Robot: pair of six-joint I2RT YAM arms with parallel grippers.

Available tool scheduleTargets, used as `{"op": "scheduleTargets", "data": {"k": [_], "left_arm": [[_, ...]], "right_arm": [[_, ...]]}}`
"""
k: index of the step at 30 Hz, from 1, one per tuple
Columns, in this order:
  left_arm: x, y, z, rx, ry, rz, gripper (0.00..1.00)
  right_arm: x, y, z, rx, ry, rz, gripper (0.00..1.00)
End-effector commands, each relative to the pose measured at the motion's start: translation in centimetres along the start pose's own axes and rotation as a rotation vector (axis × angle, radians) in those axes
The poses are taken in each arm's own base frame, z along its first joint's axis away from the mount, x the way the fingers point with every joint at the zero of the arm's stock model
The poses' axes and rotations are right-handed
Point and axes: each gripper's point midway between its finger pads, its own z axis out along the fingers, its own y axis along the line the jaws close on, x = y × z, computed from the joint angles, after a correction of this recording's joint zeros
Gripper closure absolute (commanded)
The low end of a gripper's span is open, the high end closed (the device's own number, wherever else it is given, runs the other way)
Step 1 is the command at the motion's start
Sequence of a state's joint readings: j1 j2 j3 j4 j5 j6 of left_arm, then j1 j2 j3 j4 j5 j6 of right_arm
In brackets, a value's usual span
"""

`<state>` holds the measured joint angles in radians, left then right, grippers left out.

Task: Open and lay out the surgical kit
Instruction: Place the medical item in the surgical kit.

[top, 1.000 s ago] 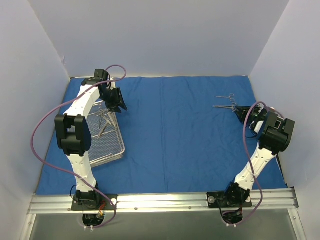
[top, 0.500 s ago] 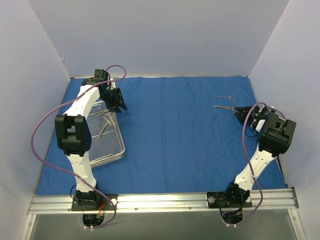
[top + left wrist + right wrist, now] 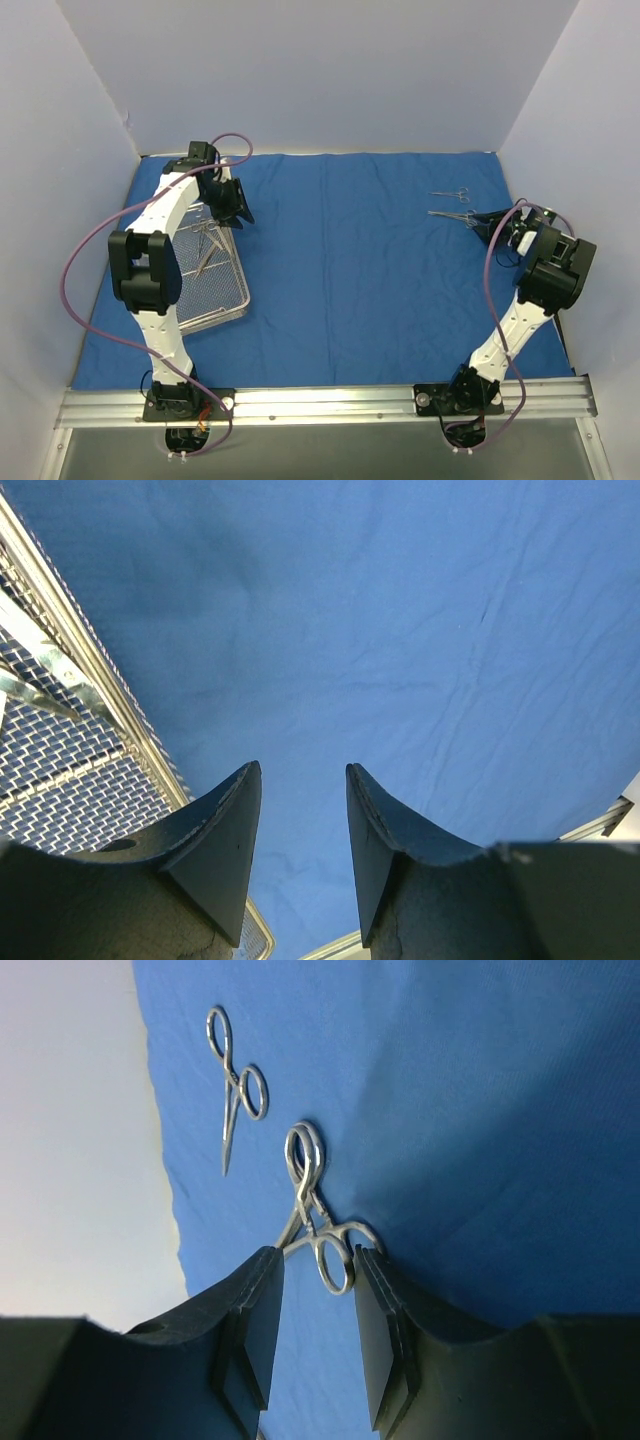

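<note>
Seen from above, a blue cloth [image 3: 340,270] lies spread flat over the table. A mesh tray [image 3: 218,295] sits on the cloth's left side, with several instruments [image 3: 207,243] lying inside it. Two more rest on the cloth at the far right, close together. These are the far instrument [image 3: 450,193] and the near instrument [image 3: 447,213].

The right claw [image 3: 483,222] sits low at the handle end of the near instrument. In the right wrist view the claw's [image 3: 315,1255] fingers are apart. A ring handle of the near instrument [image 3: 305,1195] lies on the cloth in the gap between them. Whether metal touches a finger cannot be told, nor whether this is one piece or two overlapped. The far instrument [image 3: 237,1085] lies clear of the claw.

The left claw [image 3: 238,213] hovers over the cloth just beside the tray's far right corner. The left wrist view shows the claw [image 3: 300,780] with fingers apart and nothing between them. The tray [image 3: 95,670] edge is at its left.

The wrap looks fully opened, so the laying-out step appears to be in hand, with most pieces yet to leave the tray. The right claw seems placed to release this piece rather than grip it. Next it likely needs to lift straight off without snagging the rings. The left claw would need to shift over the tray, drop low, and pinch one thin instrument cleanly off the mesh.
</note>
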<state>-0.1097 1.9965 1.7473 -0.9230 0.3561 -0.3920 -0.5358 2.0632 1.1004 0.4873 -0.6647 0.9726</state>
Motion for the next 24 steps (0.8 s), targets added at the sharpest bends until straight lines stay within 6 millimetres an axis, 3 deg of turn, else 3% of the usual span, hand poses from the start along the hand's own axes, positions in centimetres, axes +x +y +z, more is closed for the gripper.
{"op": "scheduleTargets", "data": {"k": [1,9,15,16,17,19,20,22,23,24], "left_arm": [[-1.2,-1.4,-2.5,0.042,-0.089,0.022,0.52],[-1.2,-1.6,-2.7,0.049,-0.096,0.026,0.52],[-2.0,-0.3,-3.9,-0.032,-0.133,0.019,0.52],[-2.0,0.2,-4.1,-0.055,-0.135,0.011,0.52],[-2.2,0.8,-4.7,-0.078,-0.150,0.003,0.52],[-2.6,2.5,-5.4,-0.159,-0.170,-0.013,0.51],[-2.7,3.0,-5.8,-0.180,-0.179,-0.015,0.51],[-3.2,5.0,-6.6,-0.237,-0.196,-0.047,0.50],[-3.3,5.8,-6.7,-0.251,-0.197,-0.064,0.50],[-3.6,7.4,-6.9,-0.275,-0.200,-0.092,0.50]], "right_arm": [[-2.5,2.9,-2.6,-0.013,-0.070,-0.105,0.65],[-3.1,1.7,-3.8,0.055,-0.057,-0.144,0.62],[-2.4,3.0,-5.1,0.048,-0.048,-0.151,0.61],[-2.2,3.9,-5.8,0.048,-0.054,-0.165,0.62],[-1.2,3.7,-6.2,0.089,-0.029,-0.155,0.62],[0.3,5.9,-6.8,0.113,-0.024,-0.246,0.61],[2.0,6.0,-7.0,0.147,0.020,-0.255,0.61],[3.9,8.6,-7.0,0.133,0.048,-0.342,0.61],[6.9,9.5,-6.6,0.146,0.108,-0.389,0.61],[8.3,10.3,-6.3,0.141,0.140,-0.422,0.61]]}}
